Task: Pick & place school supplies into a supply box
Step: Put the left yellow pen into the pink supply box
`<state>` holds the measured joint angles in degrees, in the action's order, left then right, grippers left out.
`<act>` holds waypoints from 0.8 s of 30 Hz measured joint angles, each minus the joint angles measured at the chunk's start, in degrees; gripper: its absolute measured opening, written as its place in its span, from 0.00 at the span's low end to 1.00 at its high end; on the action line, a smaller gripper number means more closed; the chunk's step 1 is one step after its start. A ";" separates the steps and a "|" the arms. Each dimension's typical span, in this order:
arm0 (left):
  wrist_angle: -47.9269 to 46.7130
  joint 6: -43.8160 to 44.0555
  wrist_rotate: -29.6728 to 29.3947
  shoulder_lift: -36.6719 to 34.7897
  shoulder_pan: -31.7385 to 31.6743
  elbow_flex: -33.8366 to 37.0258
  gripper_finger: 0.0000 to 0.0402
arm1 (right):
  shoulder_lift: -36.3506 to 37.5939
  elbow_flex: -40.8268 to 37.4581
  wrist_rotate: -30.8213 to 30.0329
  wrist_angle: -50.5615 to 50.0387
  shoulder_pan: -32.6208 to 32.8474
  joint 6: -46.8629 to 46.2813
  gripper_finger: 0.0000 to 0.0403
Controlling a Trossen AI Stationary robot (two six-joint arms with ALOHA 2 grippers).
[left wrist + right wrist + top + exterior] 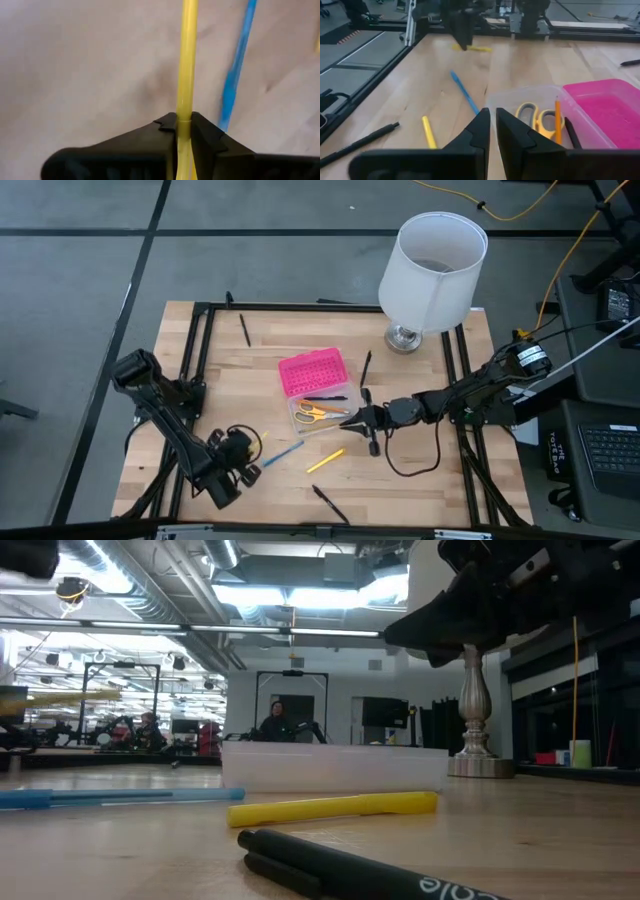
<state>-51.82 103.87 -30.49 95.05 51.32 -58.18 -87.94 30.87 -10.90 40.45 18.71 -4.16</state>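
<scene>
Holding: left gripper (183, 131), fingers clenched on a yellow pencil (188, 60) at the front left of the surface (250, 365).
Supply box: clear base (322, 415) mid-surface, pink lid (311, 372) open behind it.
Inside: yellow-handled scissors (312, 412), one orange pencil (558, 120), one black pen (325, 397).
Loose: one blue pen (281, 453), one yellow marker (325, 460), three black pens.
Right gripper (492, 122): at the box's edge, fingers nearly together, grasping nothing.
</scene>
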 joint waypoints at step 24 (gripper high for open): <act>19.78 -56.65 -1.47 -10.50 -14.27 -0.25 0.04 | 2.46 -3.45 -3.03 2.76 2.68 -2.63 0.06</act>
<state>-32.05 47.21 -31.96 84.55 37.05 -58.43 -85.48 27.42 -13.93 43.22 21.39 -6.79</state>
